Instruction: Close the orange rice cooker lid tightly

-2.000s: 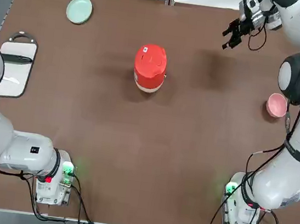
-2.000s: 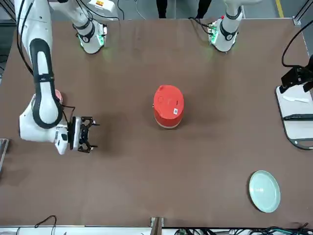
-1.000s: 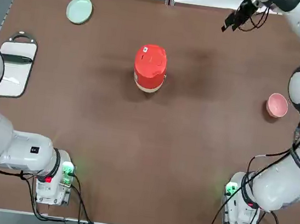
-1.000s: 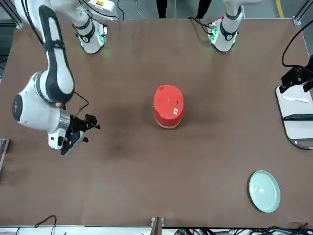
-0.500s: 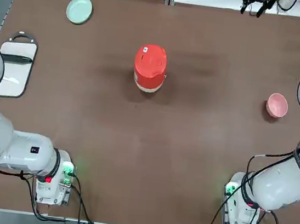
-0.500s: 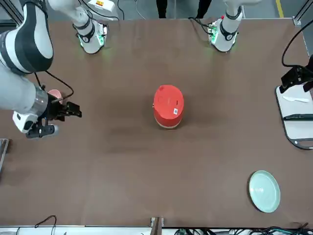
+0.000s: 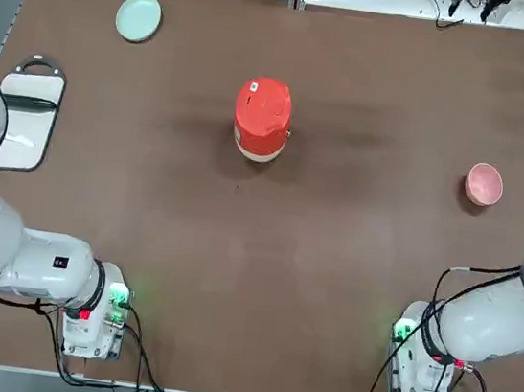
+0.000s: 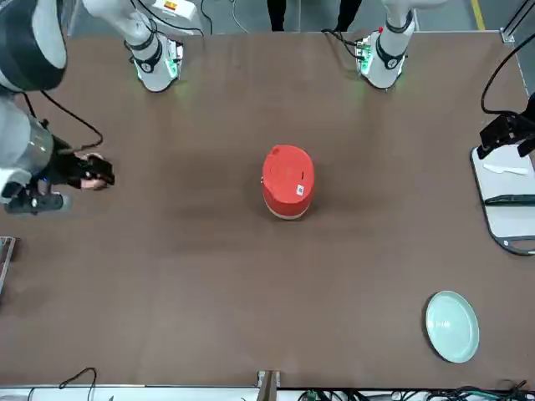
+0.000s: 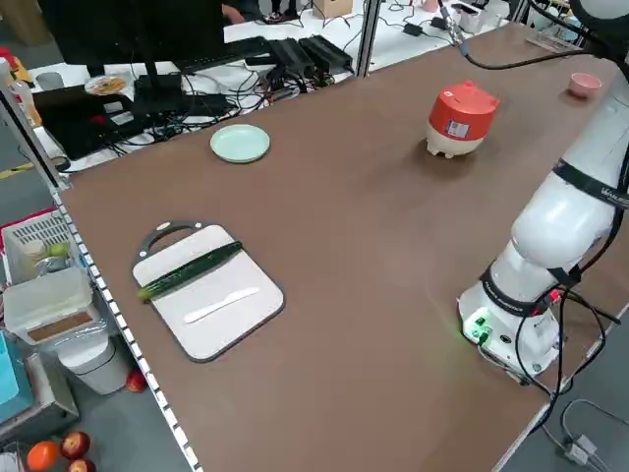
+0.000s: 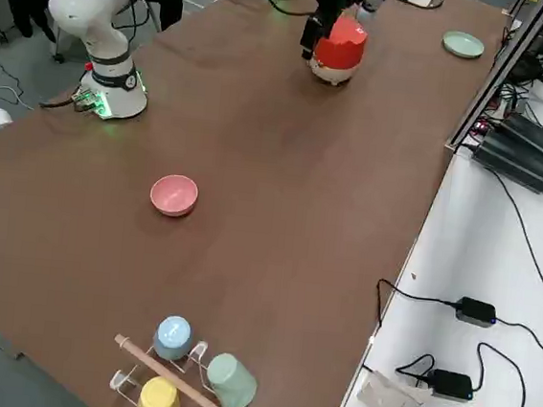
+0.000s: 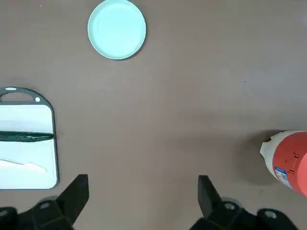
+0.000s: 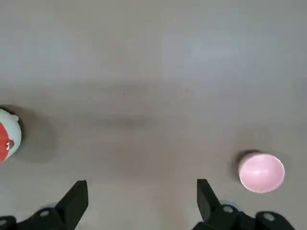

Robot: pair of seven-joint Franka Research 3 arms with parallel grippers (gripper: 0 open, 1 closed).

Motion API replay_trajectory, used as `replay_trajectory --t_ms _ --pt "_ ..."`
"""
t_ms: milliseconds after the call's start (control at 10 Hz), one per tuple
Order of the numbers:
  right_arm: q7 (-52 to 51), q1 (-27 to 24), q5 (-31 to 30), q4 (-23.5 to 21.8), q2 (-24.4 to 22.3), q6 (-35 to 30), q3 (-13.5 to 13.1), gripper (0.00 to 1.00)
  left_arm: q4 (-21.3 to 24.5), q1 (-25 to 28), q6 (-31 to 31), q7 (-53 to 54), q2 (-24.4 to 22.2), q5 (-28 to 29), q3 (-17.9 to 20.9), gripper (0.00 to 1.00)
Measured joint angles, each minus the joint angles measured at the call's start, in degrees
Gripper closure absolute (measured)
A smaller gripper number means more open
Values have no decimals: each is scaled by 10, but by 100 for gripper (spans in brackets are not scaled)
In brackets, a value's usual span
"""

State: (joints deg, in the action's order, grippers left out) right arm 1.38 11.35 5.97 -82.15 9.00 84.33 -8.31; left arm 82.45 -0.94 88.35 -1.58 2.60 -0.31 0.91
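The orange rice cooker point(image 7: 261, 119) stands upright mid-table, its lid point(image 8: 288, 167) lying flat down on the pot (whether latched cannot be told). Both arms are well apart from it: the right gripper point(image 12: 139, 203) high over the table's right part near the pink bowl point(image 12: 261, 172), the left gripper point(image 11: 141, 199) raised toward the cutting board point(image 11: 26, 143) side. Both sets of jaws are spread wide and hold nothing; neither arm looks clearly nearer.

Orange rice cooker point(image 7: 261, 119) glossy plastic; table point(image 7: 251, 282) matt brown.
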Motion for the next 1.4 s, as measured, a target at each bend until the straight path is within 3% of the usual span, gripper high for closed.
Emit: replay_trajectory --t_ms 300,800,1400 --pt "13 -35 -19 -1 -36 -41 16 0 0 0 0 0 -3 0 0 0" --pt "26 -53 -21 -7 -40 -41 -8 0 0 0 -1 0 -3 0 1 0" --pt "26 -55 -21 -11 -40 -35 -8 0 0 1 -2 0 -3 0 2 0"
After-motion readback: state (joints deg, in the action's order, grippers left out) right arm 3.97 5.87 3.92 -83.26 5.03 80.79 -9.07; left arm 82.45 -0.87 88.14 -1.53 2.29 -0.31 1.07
